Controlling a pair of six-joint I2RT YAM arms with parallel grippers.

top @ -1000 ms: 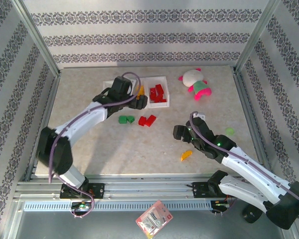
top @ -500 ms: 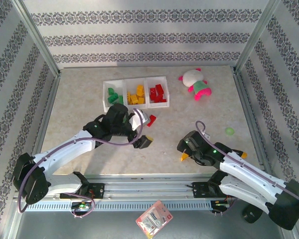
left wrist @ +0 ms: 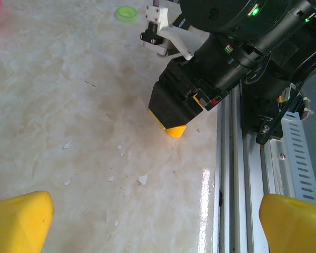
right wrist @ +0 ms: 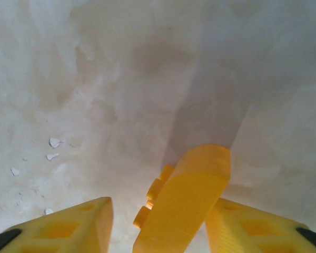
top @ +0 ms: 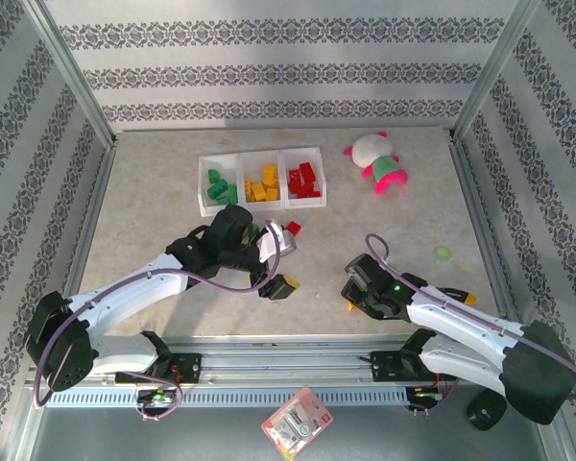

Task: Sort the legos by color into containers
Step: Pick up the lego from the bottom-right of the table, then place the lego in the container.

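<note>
The three-compartment tray (top: 201, 182), at the far middle, already holds green, yellow and red bricks (top: 264, 182) apart; most of the sorting looks done. The plush toy (top: 376, 161) lies far right, out of the way. The left gripper (left wrist: 157, 221) gapes wide and is empty. The right gripper (right wrist: 158, 232), near right, stands half-closed around a yellow wedge brick (right wrist: 187, 195); gripped or not, I cannot tell. A red brick (top: 293, 228) lies loose before the tray, and a small green round piece (top: 444, 253) lies to the right.

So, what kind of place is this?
Probably a robot test cell: a left arm and right arm bolted to a rail, patterned walls closing in the table, and a tray of sorted bricks.
</note>
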